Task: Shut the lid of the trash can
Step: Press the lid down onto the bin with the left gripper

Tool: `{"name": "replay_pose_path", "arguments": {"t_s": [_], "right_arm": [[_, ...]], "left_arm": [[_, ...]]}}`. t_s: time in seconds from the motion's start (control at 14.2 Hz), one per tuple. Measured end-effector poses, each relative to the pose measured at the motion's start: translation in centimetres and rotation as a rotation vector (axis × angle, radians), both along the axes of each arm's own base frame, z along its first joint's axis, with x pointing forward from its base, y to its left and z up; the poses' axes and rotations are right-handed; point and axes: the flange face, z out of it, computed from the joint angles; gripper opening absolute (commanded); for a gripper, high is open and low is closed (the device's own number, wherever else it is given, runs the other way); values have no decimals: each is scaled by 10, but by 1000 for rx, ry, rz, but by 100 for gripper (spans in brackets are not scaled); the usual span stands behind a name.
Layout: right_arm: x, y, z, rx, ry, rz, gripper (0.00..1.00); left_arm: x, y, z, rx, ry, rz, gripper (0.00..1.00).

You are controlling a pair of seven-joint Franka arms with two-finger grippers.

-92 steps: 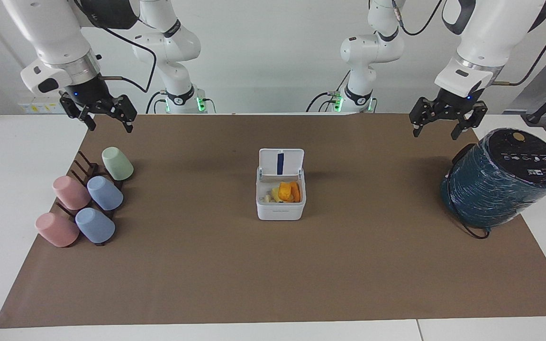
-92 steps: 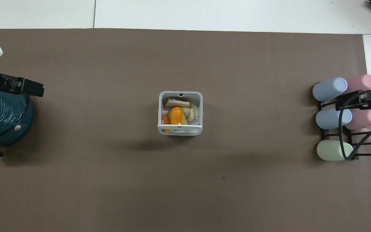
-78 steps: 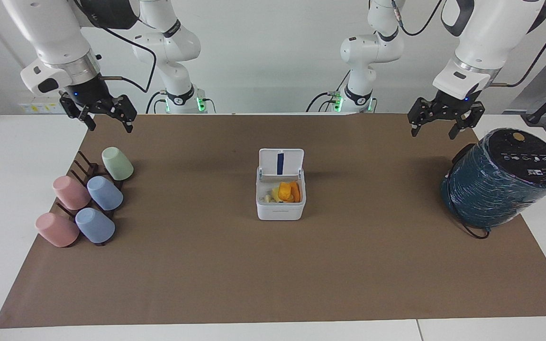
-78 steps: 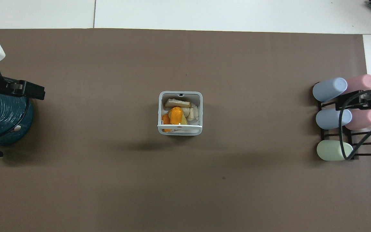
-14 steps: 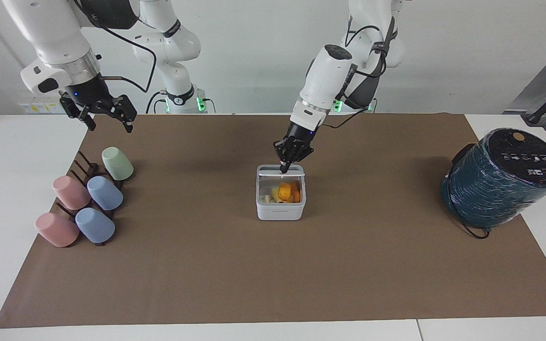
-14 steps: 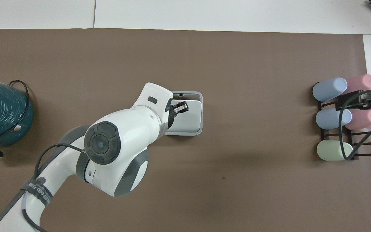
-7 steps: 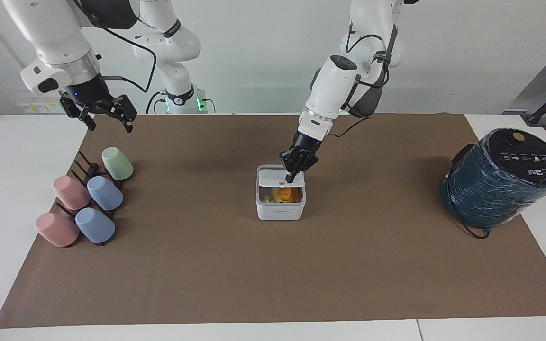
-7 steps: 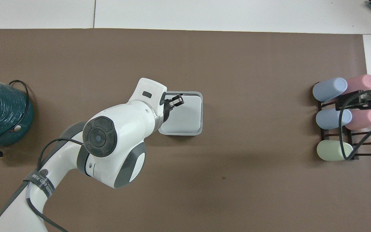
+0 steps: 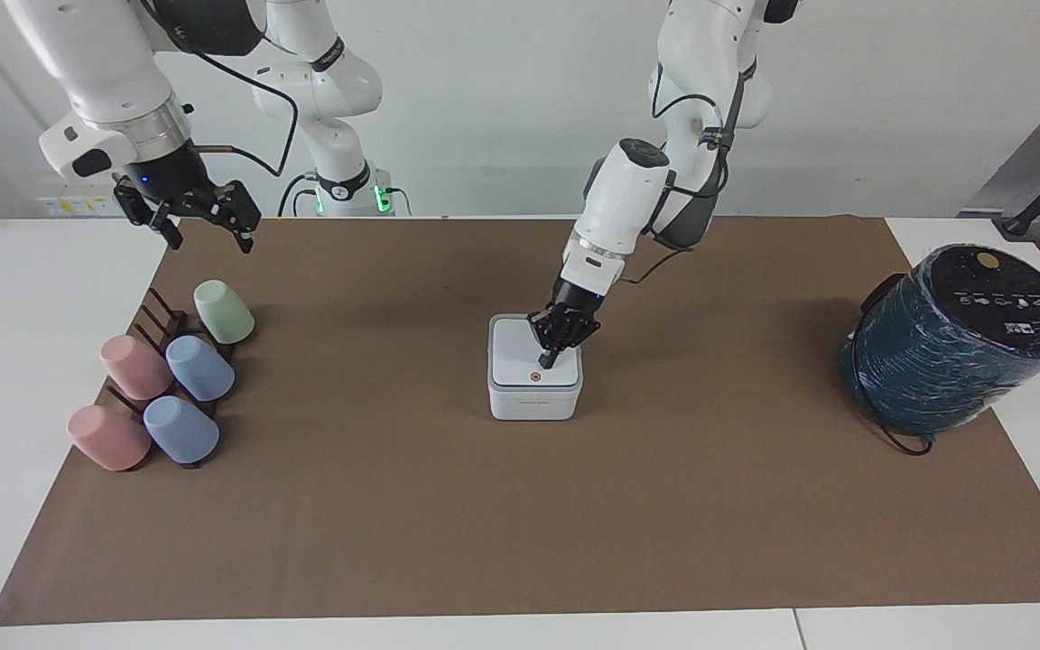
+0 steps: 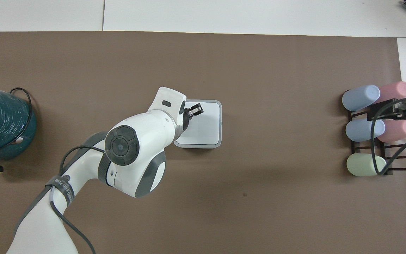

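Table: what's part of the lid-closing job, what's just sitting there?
In the job:
trash can
lid, lying flat on it
left gripper, fingers together, tip on the lid

Lying about:
teal wrapped cylinder
five cups on rack
right gripper, waiting over the mat's edge

lid (image 9: 533, 354) now flat on trash can (image 9: 534, 398), no longer upright; left gripper (image 9: 548, 363) now pressing its top, moved in from teal cylinder

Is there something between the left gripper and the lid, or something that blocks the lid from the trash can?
Nothing visible. The left gripper is down on the lid, which lies flat on the trash can. The right gripper waits above the cups' end of the table.
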Motion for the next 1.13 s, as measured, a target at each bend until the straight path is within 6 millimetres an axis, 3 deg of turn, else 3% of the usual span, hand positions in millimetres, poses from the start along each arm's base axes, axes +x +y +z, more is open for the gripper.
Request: {"name": "replay_pose_path", "arguments": {"t_s": [1.13], "right_arm": [[0, 0, 0, 0, 0, 0, 100]], "left_arm": [[9, -6, -3, -8, -3, 1, 0]]}}
